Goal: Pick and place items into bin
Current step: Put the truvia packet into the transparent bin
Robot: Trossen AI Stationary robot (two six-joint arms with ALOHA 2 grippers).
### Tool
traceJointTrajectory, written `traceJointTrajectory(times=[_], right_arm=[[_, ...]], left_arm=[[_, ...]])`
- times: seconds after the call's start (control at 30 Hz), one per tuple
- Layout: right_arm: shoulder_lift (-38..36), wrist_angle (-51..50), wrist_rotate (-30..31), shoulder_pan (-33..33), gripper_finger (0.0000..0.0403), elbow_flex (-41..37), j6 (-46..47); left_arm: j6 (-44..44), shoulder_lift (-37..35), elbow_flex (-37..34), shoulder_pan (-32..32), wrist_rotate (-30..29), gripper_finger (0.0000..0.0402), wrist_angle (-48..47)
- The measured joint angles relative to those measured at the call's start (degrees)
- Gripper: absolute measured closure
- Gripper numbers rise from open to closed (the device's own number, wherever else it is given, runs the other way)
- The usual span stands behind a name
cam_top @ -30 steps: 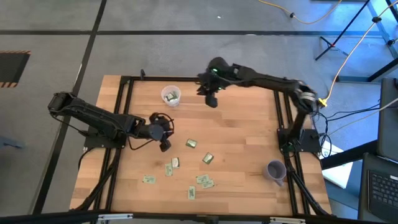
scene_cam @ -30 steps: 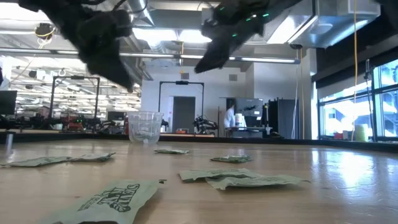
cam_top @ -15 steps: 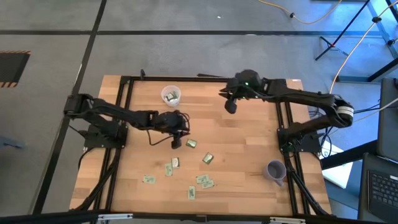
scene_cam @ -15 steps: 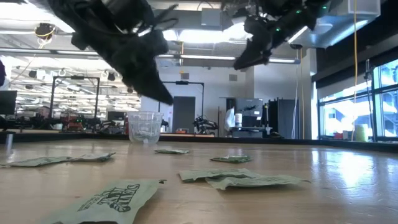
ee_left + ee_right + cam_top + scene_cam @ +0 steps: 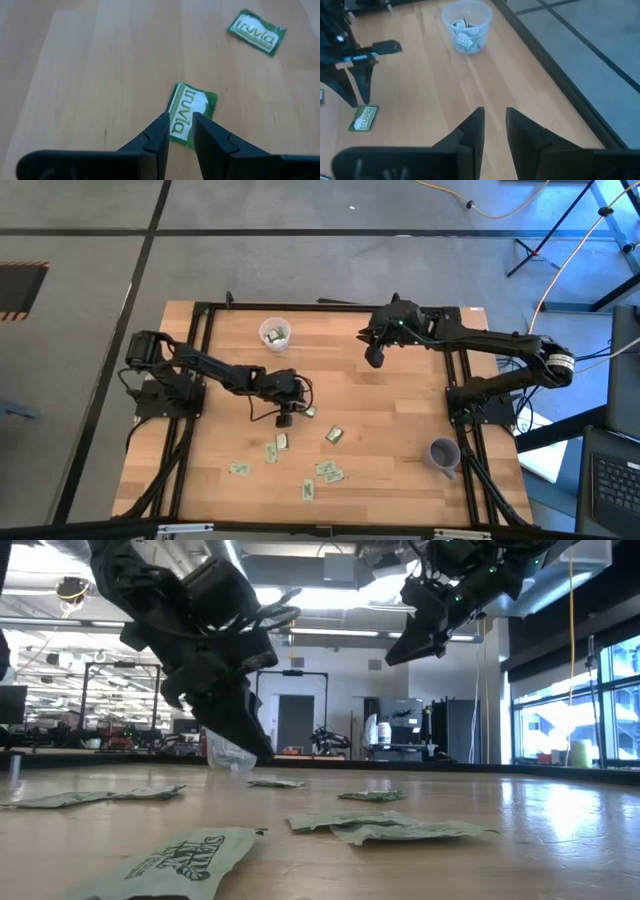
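Green-white Truvia packet (image 5: 190, 113) lies flat mid-counter, left pincer (image 5: 178, 122) narrowly parted, empty, straddling its edge to pinch; clear cup (image 5: 275, 333) near far edge; right pincer (image 5: 493, 120) slightly open, empty, waiting.

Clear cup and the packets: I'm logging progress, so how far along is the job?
Done: a few packets already lie in the clear cup. In hand: nothing yet; the left gripper hangs above a green packet, fingers slightly apart. The right gripper waits empty over the table's far side. Left: about eight packets on the table.
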Motion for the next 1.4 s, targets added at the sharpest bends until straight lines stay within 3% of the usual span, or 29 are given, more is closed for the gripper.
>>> traceJointTrajectory(times=[0.33, 0.67, 1.03, 1.4], right_arm=[[-0.02, 0.40, 0.00, 0.00, 0.0320, 0.00, 0.12], [-0.02, 0.38, 0.00, 0.00, 0.0320, 0.00, 0.17], [-0.02, 0.37, 0.00, 0.00, 0.0320, 0.00, 0.20], [-0.02, 0.34, -0.02, 0.00, 0.0320, 0.00, 0.17]], left_arm=[[-0.58, 1.72, -0.02, -0.02, -0.44, 0.0278, 2.77], [-0.56, 1.91, -0.02, -0.12, -3.62, 0.0311, 2.82], [-0.92, 5.92, 0.12, -1.56, -3.62, 0.0306, 3.95], [-1.45, 6.19, 0.11, -1.57, -3.49, 0.0350, 4.24]])
